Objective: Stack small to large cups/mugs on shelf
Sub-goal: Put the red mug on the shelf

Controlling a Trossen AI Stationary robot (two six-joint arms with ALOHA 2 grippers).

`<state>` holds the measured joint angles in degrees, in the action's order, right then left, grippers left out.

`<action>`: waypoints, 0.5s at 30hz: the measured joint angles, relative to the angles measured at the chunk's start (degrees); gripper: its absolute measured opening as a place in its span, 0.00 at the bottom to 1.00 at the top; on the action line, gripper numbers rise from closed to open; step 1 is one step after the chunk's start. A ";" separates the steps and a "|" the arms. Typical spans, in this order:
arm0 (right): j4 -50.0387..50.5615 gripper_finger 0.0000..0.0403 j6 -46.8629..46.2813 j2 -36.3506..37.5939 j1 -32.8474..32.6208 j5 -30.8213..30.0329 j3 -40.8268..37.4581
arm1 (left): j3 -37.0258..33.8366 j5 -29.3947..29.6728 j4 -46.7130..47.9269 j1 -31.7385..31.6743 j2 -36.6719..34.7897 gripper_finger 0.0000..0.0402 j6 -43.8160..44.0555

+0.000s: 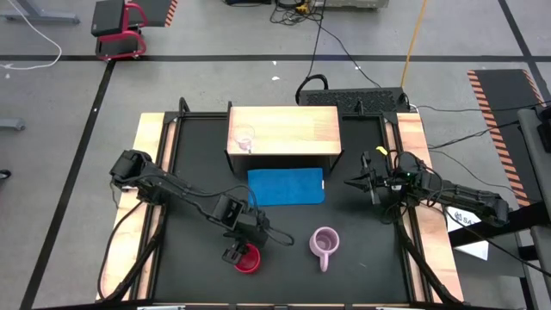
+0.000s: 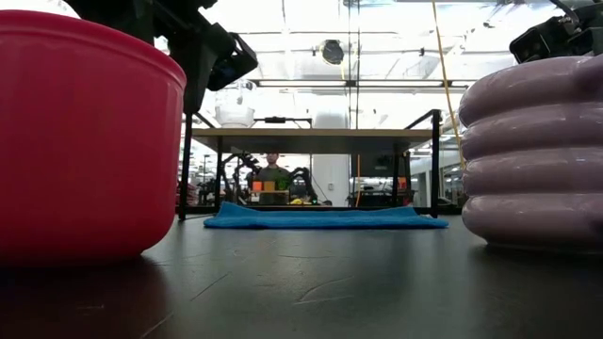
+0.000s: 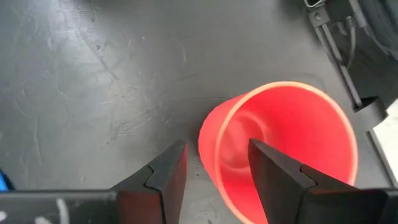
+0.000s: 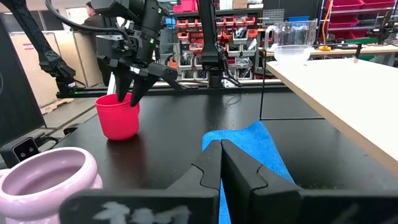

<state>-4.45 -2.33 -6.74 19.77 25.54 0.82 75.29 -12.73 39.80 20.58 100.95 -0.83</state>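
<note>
"Where is the red mug [image 1: 247, 259] from you?"

"Directly beneath my left gripper [image 1: 234, 253]. My fingers [image 3: 163, 180] hang part open and straddle its rim: one sits inside the mouth, the other outside against the wall on the side toward the blue mat. I judge the wall is not yet pinched; it stands upright on the black table [image 1: 362, 241]."

"Which arm is better placed?"

"Mine, clearly. The right gripper [image 1: 358, 182] waits well off to my far side, beside the blue mat [image 1: 286, 186], its fingers shut on nothing."

"Which way does the mug go?"

"Away from me and up, to the shelf [image 1: 297, 129]. The glass cup [image 1: 244, 140] already stands on the shelf top near the corner closest to my arm, so I would aim next to it, toward the middle of the board."

"Any room to move?"

"Open table lies between me and the mat. The lilac mug stands near my right, its handle pointing toward the table's front edge, so I should lift straight up before swinging. The shelf's front edge is the thing to clear. I see no handle on the red mug."
</note>
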 joint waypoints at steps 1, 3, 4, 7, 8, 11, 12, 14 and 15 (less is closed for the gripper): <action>0.01 0.00 0.00 0.00 0.00 0.00 0.00 | 0.00 -0.58 -0.08 0.00 0.00 0.43 -0.01; 0.00 0.00 0.00 0.00 0.00 0.00 0.00 | 0.00 -1.58 -0.19 0.12 0.02 0.43 0.01; 0.00 0.00 0.00 0.00 0.00 0.00 0.00 | 0.00 -1.77 -0.27 0.15 0.02 0.43 -0.04; 0.00 0.00 0.00 0.00 0.01 0.00 0.00 | 0.00 -1.85 -0.27 0.15 0.02 0.43 -0.23; 0.00 0.00 0.00 0.00 0.01 0.00 0.00 | 0.00 -1.86 -0.27 0.15 0.02 0.43 -0.27; 0.00 0.00 0.00 0.00 0.00 0.00 0.00 | 0.00 -1.86 -0.27 0.15 0.02 0.43 -0.55; 0.00 0.00 0.00 0.00 0.02 0.00 0.00 | -0.05 -1.84 -0.32 0.15 0.02 0.43 -0.55; 0.00 0.00 0.00 0.00 0.00 0.00 0.00 | -0.61 -1.84 -1.03 0.15 0.02 0.43 -0.55; 0.00 0.00 0.00 0.00 0.02 0.00 0.00 | -1.02 -1.84 -1.38 0.15 0.02 0.43 -0.54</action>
<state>-4.45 -2.33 -6.74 19.79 25.54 0.82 74.27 -14.57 38.42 20.73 100.97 -1.37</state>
